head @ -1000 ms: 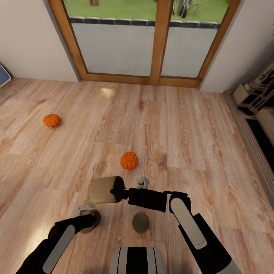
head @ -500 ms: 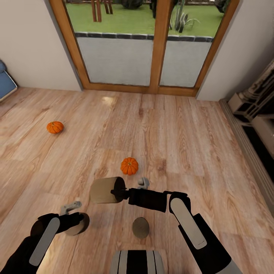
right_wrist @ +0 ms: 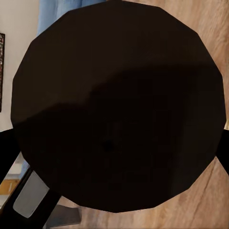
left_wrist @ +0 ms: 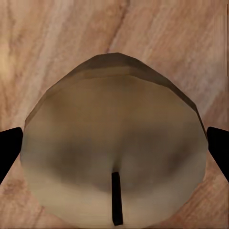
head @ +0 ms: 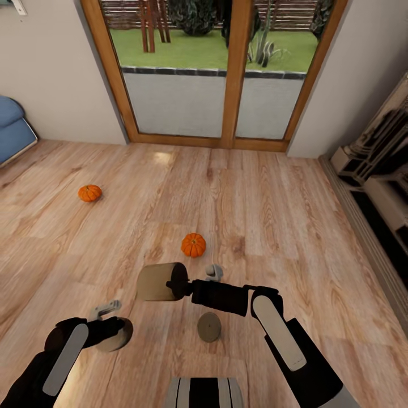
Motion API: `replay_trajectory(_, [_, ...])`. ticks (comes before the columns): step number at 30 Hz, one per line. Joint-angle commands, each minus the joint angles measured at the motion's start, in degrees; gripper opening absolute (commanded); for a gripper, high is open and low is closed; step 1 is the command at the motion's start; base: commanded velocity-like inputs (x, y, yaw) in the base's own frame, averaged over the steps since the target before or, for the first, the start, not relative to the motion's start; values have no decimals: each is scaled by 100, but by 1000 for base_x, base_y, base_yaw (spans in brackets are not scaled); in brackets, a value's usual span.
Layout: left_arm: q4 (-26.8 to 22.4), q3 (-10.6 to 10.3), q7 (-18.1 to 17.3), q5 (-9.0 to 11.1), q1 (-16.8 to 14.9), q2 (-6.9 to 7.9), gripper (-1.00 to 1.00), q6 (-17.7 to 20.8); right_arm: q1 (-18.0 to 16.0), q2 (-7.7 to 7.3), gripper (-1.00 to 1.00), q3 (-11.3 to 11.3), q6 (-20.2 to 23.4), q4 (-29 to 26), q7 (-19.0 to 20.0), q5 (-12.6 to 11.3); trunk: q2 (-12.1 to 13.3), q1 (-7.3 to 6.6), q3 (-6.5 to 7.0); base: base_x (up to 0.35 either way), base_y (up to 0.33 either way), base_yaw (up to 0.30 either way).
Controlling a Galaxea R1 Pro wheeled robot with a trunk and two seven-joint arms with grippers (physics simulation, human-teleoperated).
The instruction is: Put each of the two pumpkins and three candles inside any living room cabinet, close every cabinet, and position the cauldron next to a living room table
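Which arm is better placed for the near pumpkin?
Right, probably: the right gripper, shut on a candle, sits just short of the near pumpkin; the left gripper, holding another candle, is farther back.

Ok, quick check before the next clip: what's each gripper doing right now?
Left gripper: shut on a candle, wick end facing the wrist camera.
Right gripper: shut on another candle, held sideways above the floor.

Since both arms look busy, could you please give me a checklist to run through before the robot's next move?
1. Left hand grips a candle: ok.
2. Right hand grips a second candle: ok.
3. Third candle collected: not ok, it is on the floor.
4. Pumpkins stowed: not ok, near pumpkin and far pumpkin lie on the floor.
5. A free hand: not ok, both are full.
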Motion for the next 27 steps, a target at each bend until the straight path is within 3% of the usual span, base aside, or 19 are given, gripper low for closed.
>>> replay_trajectory(1, [-7, 0, 51, 60, -2, -1, -100, 74, -2, 4, -100, -5, -1, 33, 31, 30, 0, -4, 19, -12, 0, 0])
replay_trajectory(6, [-14, 0, 51, 63, -2, -11, -100, 349, -2, 5, -100, -6, -28, 102, -19, 30, 7, -16, 130, -4, 0, 0])
replay_trajectory(27, [-14, 0, 51, 54, -2, -11, -100, 390, -2, 5, -100, -14, -41, 111, -32, 21, 35, -71, 595, -62, 0, 0])
